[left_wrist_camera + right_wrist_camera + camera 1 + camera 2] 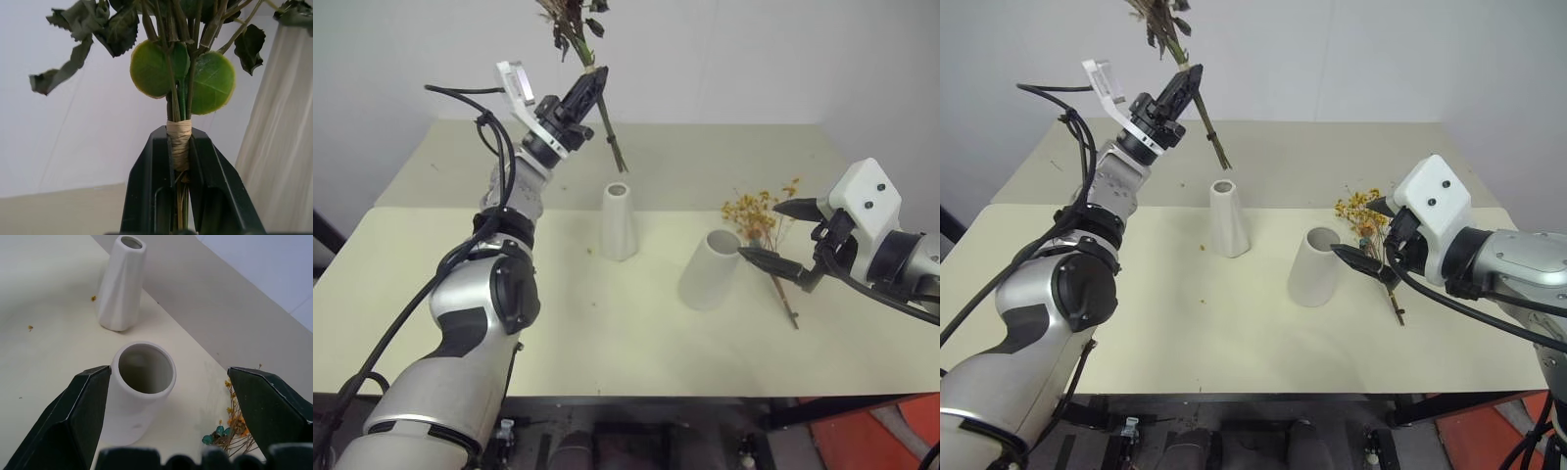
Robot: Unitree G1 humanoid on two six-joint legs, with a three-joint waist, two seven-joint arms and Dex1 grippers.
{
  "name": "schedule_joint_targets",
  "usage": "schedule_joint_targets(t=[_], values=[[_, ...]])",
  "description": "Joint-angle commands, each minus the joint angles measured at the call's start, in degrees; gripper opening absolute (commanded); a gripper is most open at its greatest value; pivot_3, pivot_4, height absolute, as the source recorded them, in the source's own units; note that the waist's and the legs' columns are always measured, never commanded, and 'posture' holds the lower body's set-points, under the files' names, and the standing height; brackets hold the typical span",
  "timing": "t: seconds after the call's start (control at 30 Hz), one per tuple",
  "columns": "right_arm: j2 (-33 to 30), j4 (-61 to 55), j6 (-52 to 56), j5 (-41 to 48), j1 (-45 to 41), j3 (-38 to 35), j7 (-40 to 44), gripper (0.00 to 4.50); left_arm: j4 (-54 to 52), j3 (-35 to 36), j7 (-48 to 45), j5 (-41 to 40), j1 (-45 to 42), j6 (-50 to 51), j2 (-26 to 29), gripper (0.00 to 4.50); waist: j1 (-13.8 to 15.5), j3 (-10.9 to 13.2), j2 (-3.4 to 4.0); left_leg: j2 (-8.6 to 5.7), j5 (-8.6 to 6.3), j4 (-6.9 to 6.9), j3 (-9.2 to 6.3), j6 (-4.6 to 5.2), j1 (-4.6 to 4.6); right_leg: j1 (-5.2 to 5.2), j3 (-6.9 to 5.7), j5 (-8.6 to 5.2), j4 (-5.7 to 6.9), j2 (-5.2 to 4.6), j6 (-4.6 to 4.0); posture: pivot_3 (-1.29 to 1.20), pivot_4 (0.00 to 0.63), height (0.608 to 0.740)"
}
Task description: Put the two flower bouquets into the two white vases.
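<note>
Left eye view: worktop (607, 333) carries both white vases, and neither has flowers in it yet.
Progress: nothing is placed so far; by my reading the first bouquet is on its way to a vase and the second is untouched.
Leafy bouquet (578, 29): held high in the upper centre-left of the frame, heads cut off by the top edge, stem ends hanging down and to the right, above and behind the slim vase.
Slim vase (619, 221): upright at the centre of the frame, narrow mouth open and empty.
Wide vase (711, 269): upright just right of centre, broad mouth empty, as the right wrist view confirms.
Yellow bouquet (762, 211): lying on the worktop right of the wide vase, blossoms toward the back, thin stems running toward the front edge.
Left hand (587, 90): clamped fully shut on the leafy bouquet; the left wrist view shows both fingers pressed against the taped binding of the stems.
Right hand (781, 235): spread wide and holding nothing, poised at the right of the frame with the yellow bouquet between wide vase and hand.
Left to do: lower the leafy stems into a vase, then pick up and seat the yellow bouquet.
</note>
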Motion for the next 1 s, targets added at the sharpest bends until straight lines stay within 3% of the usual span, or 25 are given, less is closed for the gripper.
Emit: schedule_joint_targets(t=[0.03, 1.0], values=[[-0.5, -1.2, 0.3, 0.7, -0.2, -2.1, -0.8, 4.50, -0.6, -0.3, -0.2, 1.0, -0.4, -1.5, 0.8, 0.15, 0.0, 0.0, 0.00, 0.00, 0.00, 0.00, 0.00, 0.00, 0.00, 0.00, 0.00, 0.00, 0.00, 0.00, 0.00, 0.00, 0.150, 0.740], [0.1, -0.5, -0.5, 0.3, 0.5, -1.0, -1.9, 4.50, -1.0, -2.6, -0.9, 5.2, 2.6, -1.7, 0.4, 0.15, 0.1, 0.0, 0.00, 0.00, 0.00, 0.00, 0.00, 0.00, 0.00, 0.00, 0.00, 0.04, 0.01, 0.00, -0.04, 0.00, 0.150, 0.740]])
